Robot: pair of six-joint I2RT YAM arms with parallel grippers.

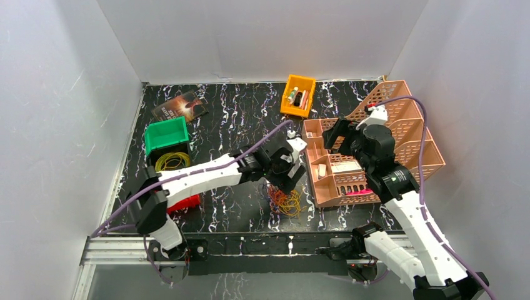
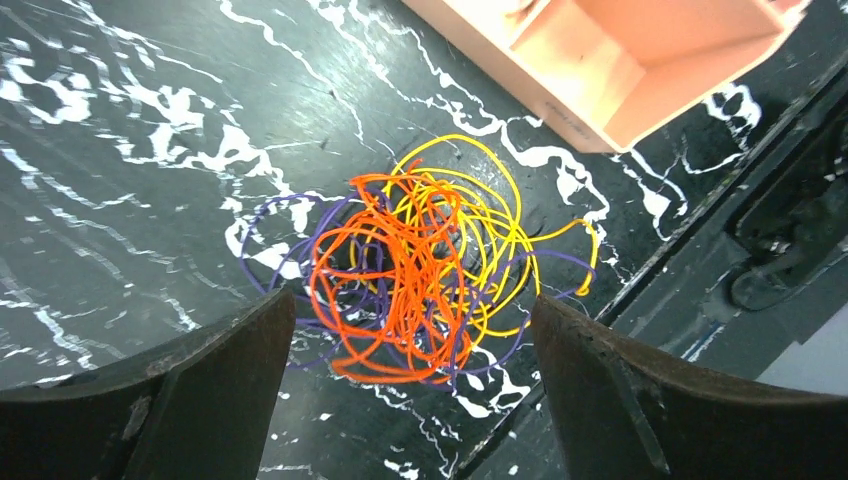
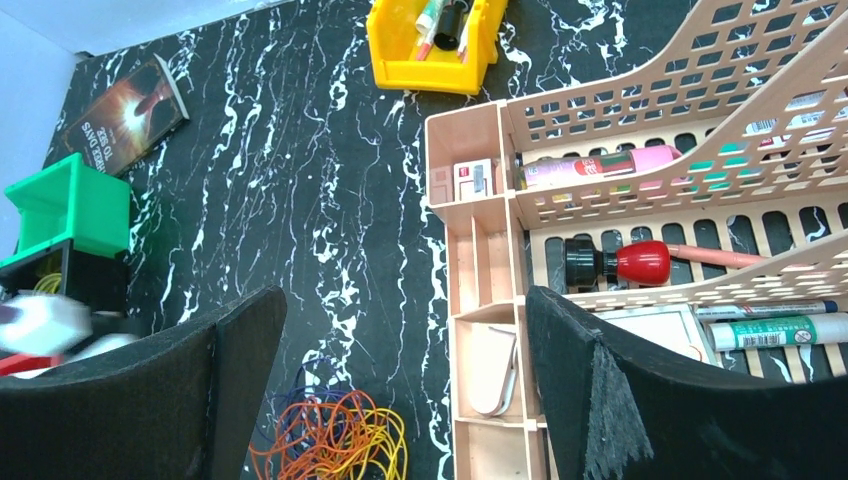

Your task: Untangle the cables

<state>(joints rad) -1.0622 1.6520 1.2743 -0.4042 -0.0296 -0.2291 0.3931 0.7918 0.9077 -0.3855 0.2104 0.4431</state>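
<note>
**Cable knot lying loose, both grippers open**

The cables (image 2: 420, 280) are one messy ball of orange, yellow and purple loops. They lie flat on the black marbled table (image 2: 120, 180), just beside the near-left corner of the pink organizer (image 2: 610, 70). The left gripper (image 2: 412, 305) hovers right over the knot with its jaws spread wide either side, and nothing is pinched. The right gripper (image 3: 405, 300) hangs above the organizer's left edge, fingers also wide apart and holding nothing. A yellow bin (image 3: 430, 75) sits just beyond the organizer's far-left corner, and a green bin (image 3: 75, 205) sits well off to its left.
</note>
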